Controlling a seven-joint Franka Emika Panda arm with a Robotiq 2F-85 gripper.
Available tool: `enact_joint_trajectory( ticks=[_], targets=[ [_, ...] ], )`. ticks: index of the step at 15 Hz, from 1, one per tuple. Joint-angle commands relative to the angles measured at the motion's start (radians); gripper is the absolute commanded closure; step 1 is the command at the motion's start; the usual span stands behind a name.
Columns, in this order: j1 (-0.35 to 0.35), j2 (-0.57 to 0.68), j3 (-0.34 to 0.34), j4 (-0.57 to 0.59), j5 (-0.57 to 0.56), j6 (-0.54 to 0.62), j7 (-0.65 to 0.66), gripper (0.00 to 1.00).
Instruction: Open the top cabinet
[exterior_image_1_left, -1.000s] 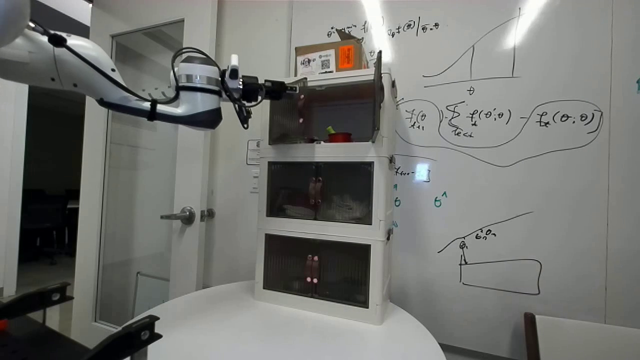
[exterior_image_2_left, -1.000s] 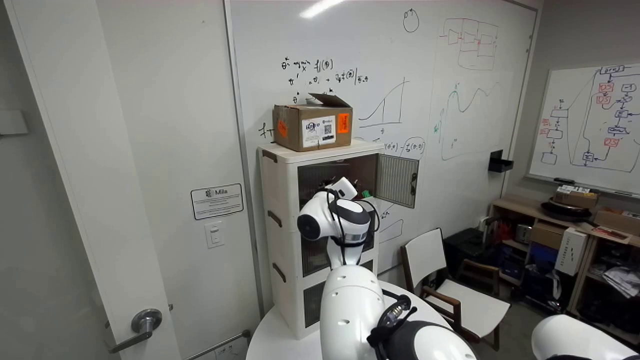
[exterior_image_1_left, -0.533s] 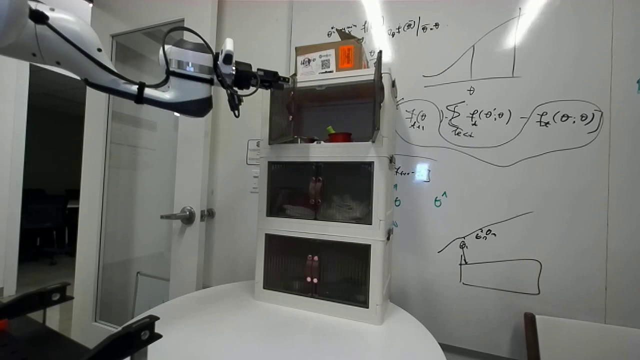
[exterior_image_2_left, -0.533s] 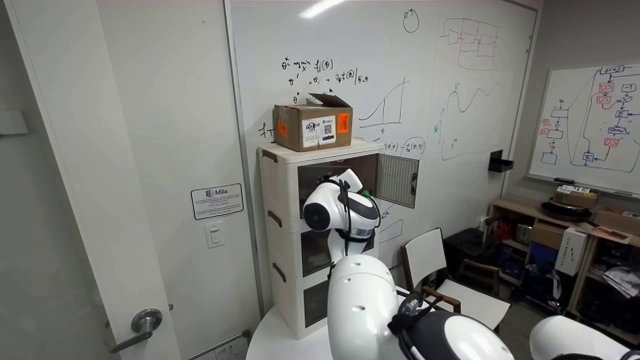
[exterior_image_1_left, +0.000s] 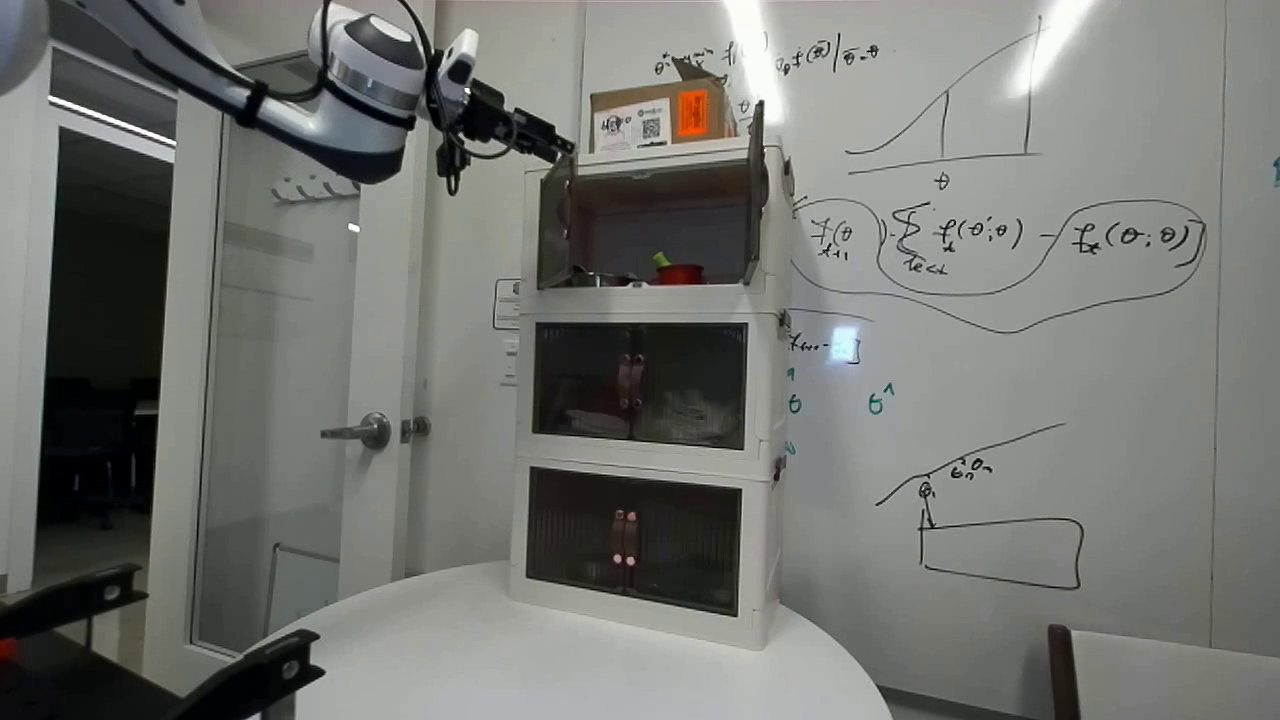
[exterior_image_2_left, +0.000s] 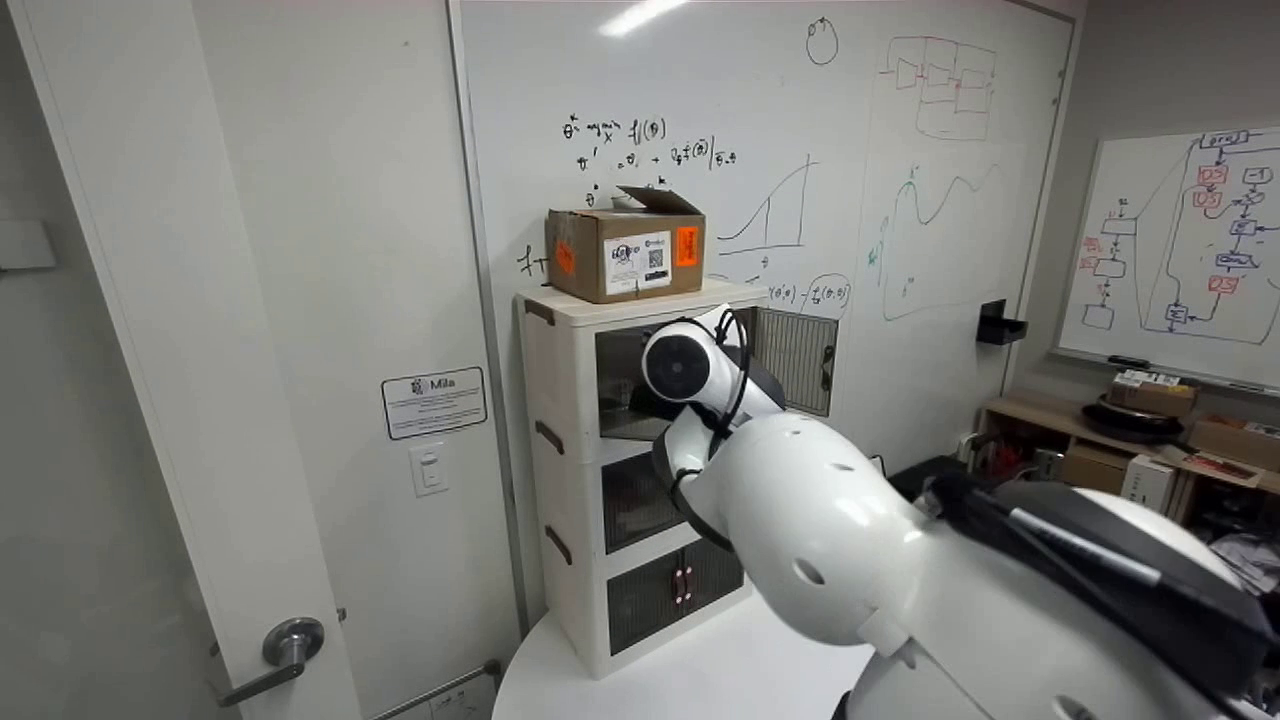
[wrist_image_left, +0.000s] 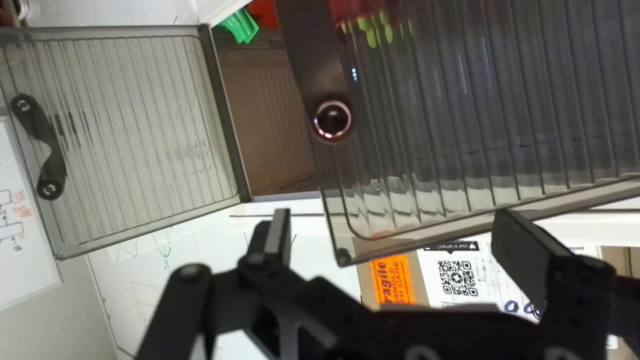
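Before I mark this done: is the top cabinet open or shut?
Open: in an exterior view, the top cabinet has both ribbed doors swung outward, and its interior shows uncovered between them.

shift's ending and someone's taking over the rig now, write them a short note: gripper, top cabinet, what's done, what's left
Gripper: jaws open, by the upper free corner of the left-hand door; whether they touch it can't be told.
Where: the top cabinet sits above the middle cabinet, with a cardboard box resting on it.
Done: the right-hand door stands wide open, the left-hand door partly open (sides as the exterior views show them).
Left: probably swing the left-hand door wider, then back away, taking care not to catch the cardboard box.
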Motion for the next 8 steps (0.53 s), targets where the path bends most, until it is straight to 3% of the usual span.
enact_joint_trajectory(
  ticks=[1, 8],
  targets=[
    [0.08, 0.158, -0.031, -0.011, 0.014, -0.033, -0.116, 0.0],
    [0.132, 0.22, -0.169, 0.03, -0.034, -0.045, -0.272, 0.0]
  ],
)
